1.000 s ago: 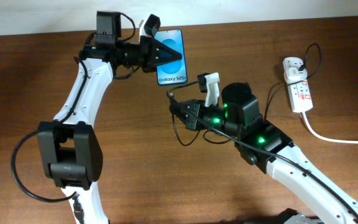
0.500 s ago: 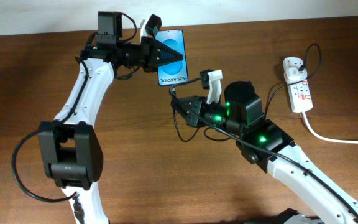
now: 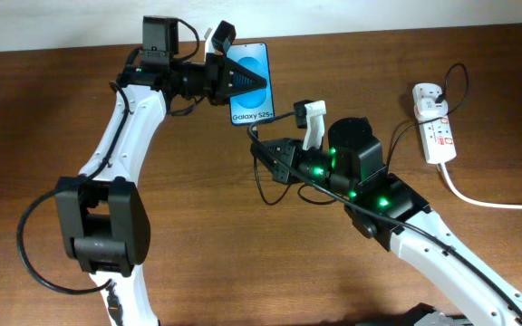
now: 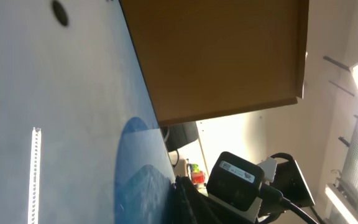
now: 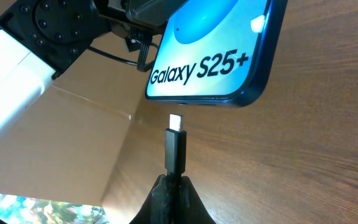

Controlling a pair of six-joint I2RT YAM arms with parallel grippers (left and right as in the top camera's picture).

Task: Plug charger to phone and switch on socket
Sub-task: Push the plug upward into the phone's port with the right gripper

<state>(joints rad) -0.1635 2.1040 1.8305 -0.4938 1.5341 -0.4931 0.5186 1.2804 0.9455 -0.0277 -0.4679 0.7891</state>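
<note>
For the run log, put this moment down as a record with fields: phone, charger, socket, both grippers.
phone: blue screen reading Galaxy S25+, held across its middle
left gripper: shut on phone
charger: connector tip points at the phone's bottom edge, a gap between them, not inserted
right gripper: shut on charger, just behind the connector
socket: lies on the table at the right of the overhead view, a plug in it; switch position cannot be told
</note>
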